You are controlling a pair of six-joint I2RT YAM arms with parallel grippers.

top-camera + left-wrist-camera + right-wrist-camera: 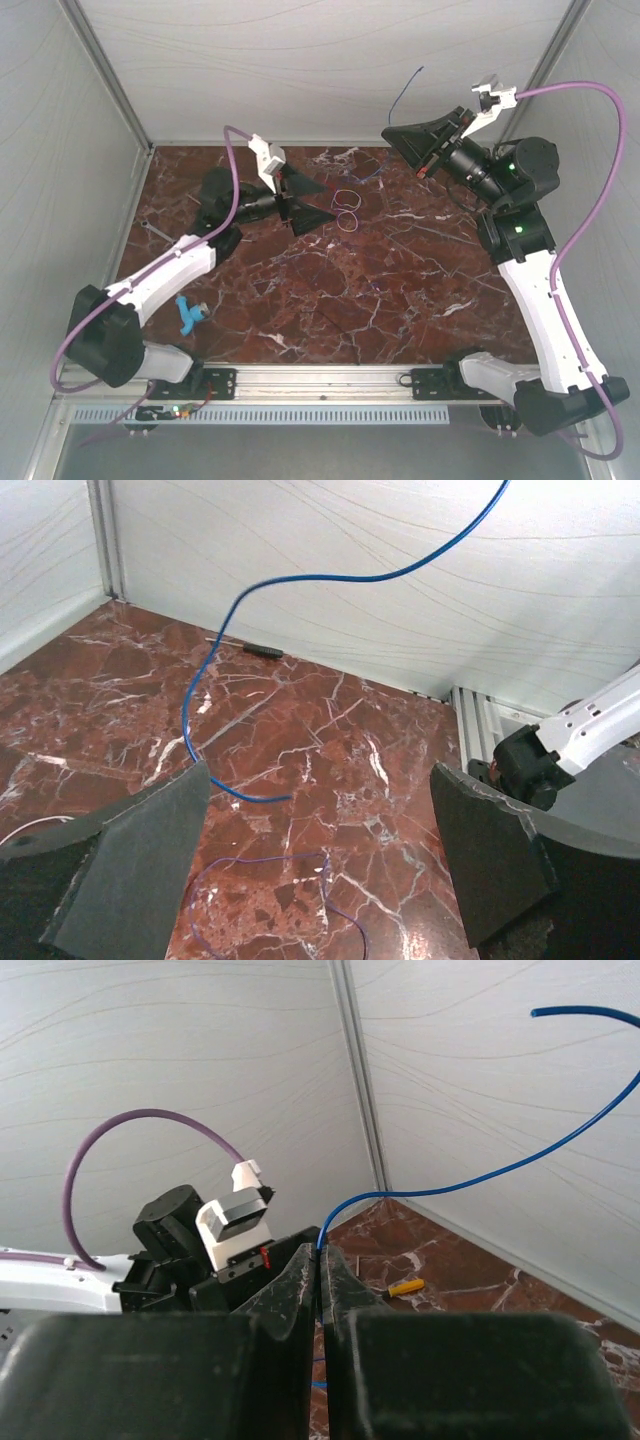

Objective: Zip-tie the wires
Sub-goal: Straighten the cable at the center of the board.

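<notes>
Our left gripper (312, 200) gapes wide and empty, with the wires (347, 208) in loose loops on the table (400, 290) just past its tips. Well beyond those tips and raised, the right gripper (319, 1257) is pinched tight on a thin blue strand (480, 1175) that trails down between the left fingers (140, 870). A tug from the right could slip that strand free or scatter the loops, and we see no container here.
</notes>
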